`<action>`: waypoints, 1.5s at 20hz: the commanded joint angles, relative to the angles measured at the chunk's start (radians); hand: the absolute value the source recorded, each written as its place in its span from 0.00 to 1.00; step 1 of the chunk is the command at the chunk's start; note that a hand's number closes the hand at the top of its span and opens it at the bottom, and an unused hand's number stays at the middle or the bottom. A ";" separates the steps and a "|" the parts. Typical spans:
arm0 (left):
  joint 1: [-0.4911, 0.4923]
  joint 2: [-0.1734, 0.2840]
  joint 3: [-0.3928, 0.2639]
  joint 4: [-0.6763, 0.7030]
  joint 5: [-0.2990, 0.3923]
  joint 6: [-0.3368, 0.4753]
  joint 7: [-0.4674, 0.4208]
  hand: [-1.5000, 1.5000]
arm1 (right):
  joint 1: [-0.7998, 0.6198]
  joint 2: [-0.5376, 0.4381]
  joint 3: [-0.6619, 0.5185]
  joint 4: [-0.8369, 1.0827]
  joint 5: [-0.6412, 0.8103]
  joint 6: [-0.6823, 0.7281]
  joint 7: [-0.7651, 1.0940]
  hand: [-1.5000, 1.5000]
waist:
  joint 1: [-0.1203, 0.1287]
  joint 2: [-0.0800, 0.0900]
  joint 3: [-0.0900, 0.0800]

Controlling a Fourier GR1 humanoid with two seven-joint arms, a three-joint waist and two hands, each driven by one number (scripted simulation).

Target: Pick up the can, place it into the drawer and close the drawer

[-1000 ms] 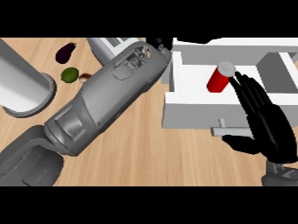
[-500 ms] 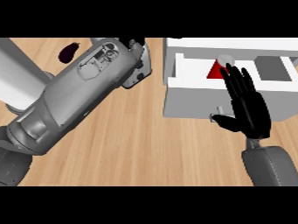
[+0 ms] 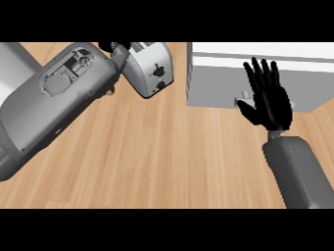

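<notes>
- Head view: you have the white box-shaped drawer unit [image 3: 220,78] at the upper right, smooth and flat-faced, its front panel still standing out a little from the body and running out of view at the right edge.
- Your right hand [image 3: 269,100], matte black on a smooth grey forearm, lies flat against that front, fingers straight and together pointing up, thumb spread toward the small handle; it holds nothing.
- You cannot see the can from here; no red shows anywhere, and the drawer's inside is hidden.
- Your left forearm, a broad grey shell with a round panel, crosses the left side diagonally; the left hand [image 3: 113,47] shows only as a black sliver at the top edge, so you cannot tell how its fingers stand.
- A shiny metal toaster [image 3: 151,68] with dark knobs sits tilted just beside that forearm.
- Pale wood-grain counter [image 3: 169,162] lies bare between both arms.
</notes>
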 commanded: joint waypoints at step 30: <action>0.416 0.169 0.024 -0.427 -0.110 -0.002 0.037 0.00 | -0.661 -0.087 -0.212 0.786 0.025 -0.272 0.013 0.00 | 0.041 0.041 0.013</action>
